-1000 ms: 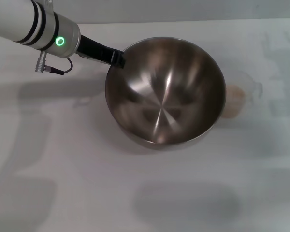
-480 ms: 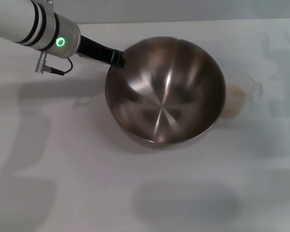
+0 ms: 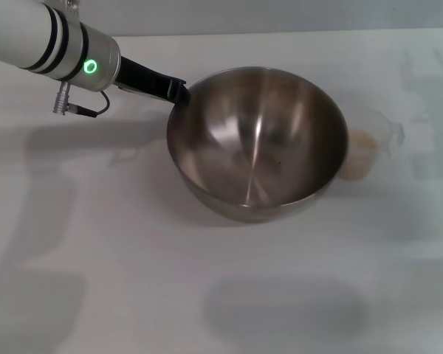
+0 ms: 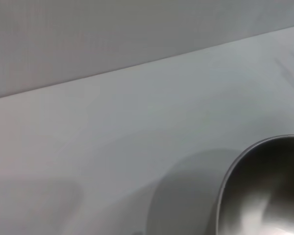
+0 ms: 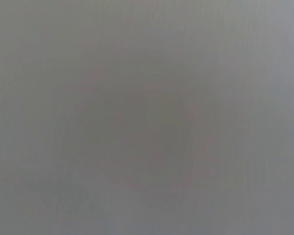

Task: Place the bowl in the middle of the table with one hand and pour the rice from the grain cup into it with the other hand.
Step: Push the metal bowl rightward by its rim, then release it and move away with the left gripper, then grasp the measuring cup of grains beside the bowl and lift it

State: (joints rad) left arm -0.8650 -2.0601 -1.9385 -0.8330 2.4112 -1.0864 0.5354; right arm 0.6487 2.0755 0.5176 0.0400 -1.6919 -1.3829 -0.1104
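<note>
The steel bowl point(image 3: 258, 147) sits near the middle of the white table point(image 3: 96, 258). My left gripper point(image 3: 176, 91), on the arm with the green ring light, is shut on the bowl's far left rim. Part of the bowl's rim also shows in the left wrist view point(image 4: 264, 196). The clear grain cup point(image 3: 371, 144) stands upright just right of the bowl, almost touching it, with pale rice point(image 3: 356, 156) inside. My right gripper is out of view; the right wrist view shows only a plain grey surface.
The table's far edge point(image 3: 280, 33) runs just behind the bowl. A cable point(image 3: 77, 107) hangs under my left wrist. Soft shadows lie on the tabletop at the left and front.
The bowl has tipped from tilted toward me to nearly level and shifted slightly right and down. My left gripper stays on its rim. The cup has not moved.
</note>
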